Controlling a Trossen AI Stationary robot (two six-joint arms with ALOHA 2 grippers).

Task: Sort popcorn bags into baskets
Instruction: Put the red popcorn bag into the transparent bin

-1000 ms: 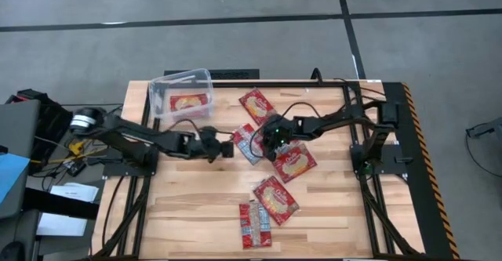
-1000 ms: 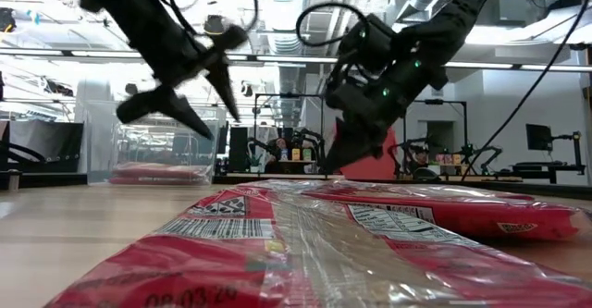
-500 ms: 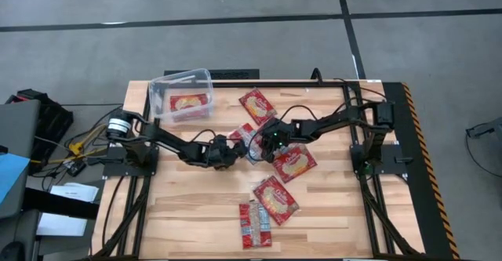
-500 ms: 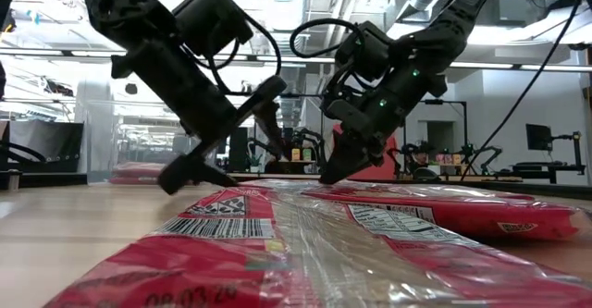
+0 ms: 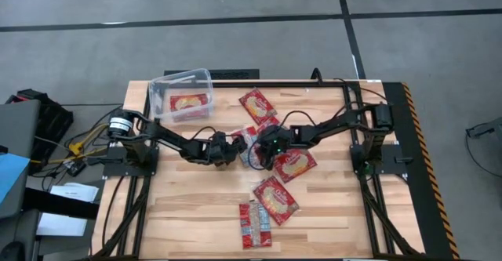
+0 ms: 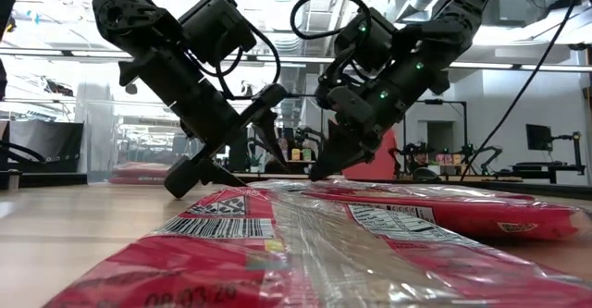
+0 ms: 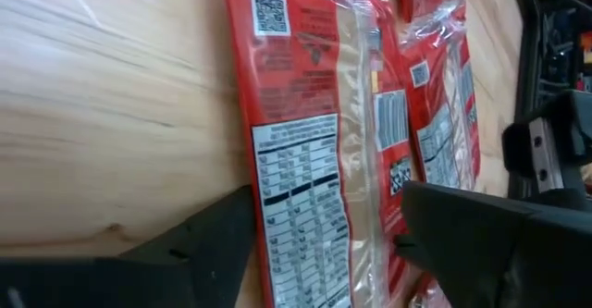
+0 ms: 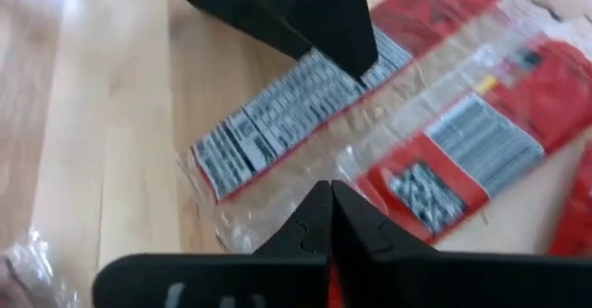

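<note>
Both arms are down over the middle of the table (image 5: 196,214), meeting at the same little heap of popcorn bags. The left gripper (image 5: 229,146) has its fingers spread, and from its wrist view they straddle a face-down packet (image 7: 314,160), one finger on the bare wood and the other over the neighbouring bag, not yet closed on anything. The right gripper (image 5: 263,153) sits just across from it with its fingers pressed tight together; its tip is down at the crinkled clear edge of the packets (image 8: 277,206), and I can't make out that it has hold of anything. So I'd judge this to be the pick-up step for one bag from the central cluster, with the left arm about to take it. The clear basket (image 5: 161,96) stands at the far left corner of the table with one red bag (image 5: 189,103) already inside. Other bags lie loose: one (image 5: 257,104) toward the far edge, one (image 5: 295,164) under the right arm, and two (image 5: 265,206) nearer the front. The next move, as I see it, calls for the left fingers to close on just the one packet without catching its overlapping neighbour, then lift clear of the right arm and carry it to the basket.
</note>
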